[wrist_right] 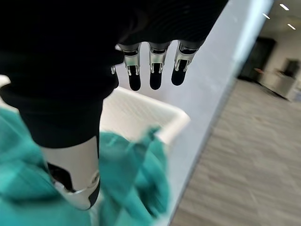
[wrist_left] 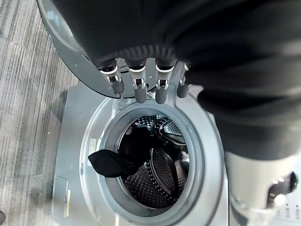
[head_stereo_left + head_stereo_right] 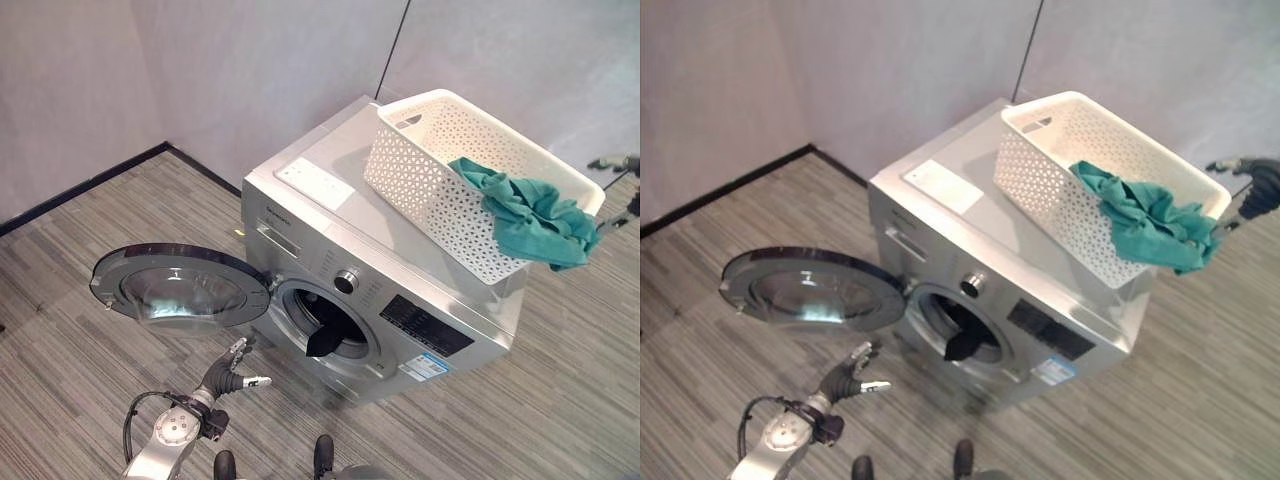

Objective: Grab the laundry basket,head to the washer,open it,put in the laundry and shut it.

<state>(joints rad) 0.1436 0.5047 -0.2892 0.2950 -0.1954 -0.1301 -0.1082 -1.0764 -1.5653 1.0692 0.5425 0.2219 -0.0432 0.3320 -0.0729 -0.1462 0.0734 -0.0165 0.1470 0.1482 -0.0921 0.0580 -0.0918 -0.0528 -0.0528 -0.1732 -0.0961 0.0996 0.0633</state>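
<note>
From the head, a silver front-loading washer (image 3: 400,300) stands with its round glass door (image 3: 180,288) swung open over the striped grey floor (image 3: 60,330). A white perforated plastic laundry basket (image 3: 440,185) sits on top, teal cloth (image 3: 530,218) draped over its rim. The left hand (image 3: 232,378) hovers below the door, fingers loosely extended.

Left wrist: a black garment (image 2: 113,160) hangs from the drum mouth.

Right wrist: the right hand (image 1: 150,70), fingers straight, holds nothing above the teal cloth.

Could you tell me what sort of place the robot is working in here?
Probably an indoor demo or test space rather than a home: a freestanding washer stands on striped grey carpet before plain partition walls, a white laundry basket on top.
</note>
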